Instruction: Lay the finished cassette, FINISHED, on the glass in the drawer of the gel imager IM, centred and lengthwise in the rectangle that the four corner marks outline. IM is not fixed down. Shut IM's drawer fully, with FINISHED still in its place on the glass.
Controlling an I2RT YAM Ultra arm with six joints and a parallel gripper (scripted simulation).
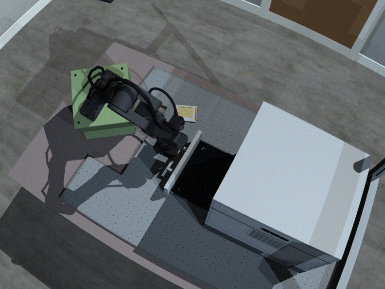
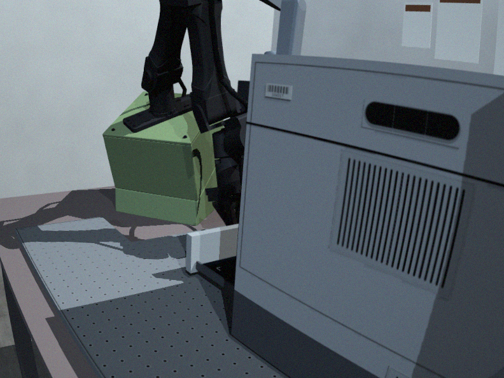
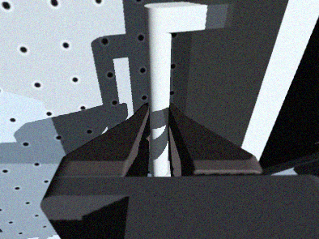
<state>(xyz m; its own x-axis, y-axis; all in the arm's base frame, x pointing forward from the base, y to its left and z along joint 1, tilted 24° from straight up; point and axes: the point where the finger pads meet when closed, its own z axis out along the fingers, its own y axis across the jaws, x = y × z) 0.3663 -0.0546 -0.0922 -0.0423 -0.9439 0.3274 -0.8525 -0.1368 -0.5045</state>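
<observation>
The finished cassette [image 1: 186, 112], yellow with an orange edge, lies flat on the perforated board behind the arm, apart from the imager. The gel imager IM [image 1: 285, 179] is a large white box, and its drawer stands open. The drawer's dark glass [image 1: 203, 173] is bare, with white corner marks [image 1: 202, 148] on it. The drawer's white front panel [image 1: 183, 162] also shows in the exterior view [image 2: 210, 245]. My gripper [image 3: 159, 111] is low in front of that panel and shut on the drawer's white handle bar [image 3: 159, 76].
The arm stands on a green base block [image 1: 102, 102] at the table's back left. The imager's body [image 2: 357, 210] fills the right side of the table. A grey post [image 2: 289, 25] rises behind the imager.
</observation>
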